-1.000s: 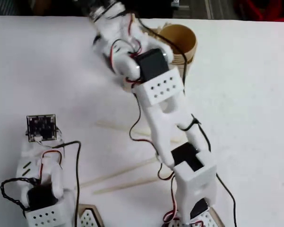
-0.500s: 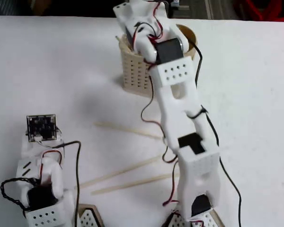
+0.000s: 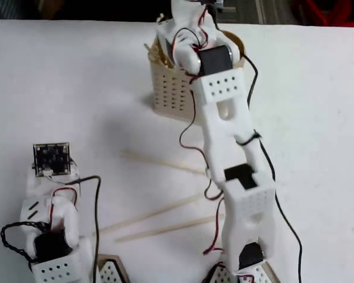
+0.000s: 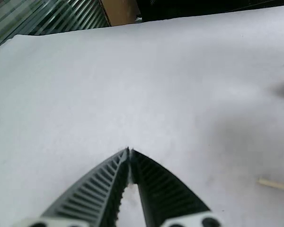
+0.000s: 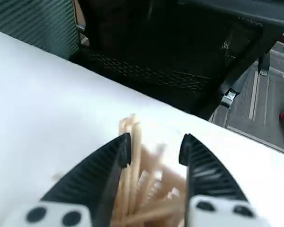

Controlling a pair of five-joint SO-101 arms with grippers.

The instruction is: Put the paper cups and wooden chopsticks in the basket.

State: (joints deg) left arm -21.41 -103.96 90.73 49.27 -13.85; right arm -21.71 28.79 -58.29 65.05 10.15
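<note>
The worktop (image 3: 76,82) is a plain white surface that ends at a dark edge on the far side. A cream lattice basket (image 3: 168,88) stands upright on it near that far edge. Just beside the basket a brown paper cup (image 3: 239,47) shows its rim. Its foot is covered, so I cannot tell whether it stands on the worktop or in the basket.

Three wooden chopsticks lie flat nearer the front, well apart from the basket. The far chopstick (image 3: 162,163) lies alone. The middle chopstick (image 3: 150,213) and the near chopstick (image 3: 165,229) lie near each other, almost parallel and not touching. The left arm's base (image 3: 53,268) and the right arm's base (image 3: 242,274) stand at the front edge.
</note>
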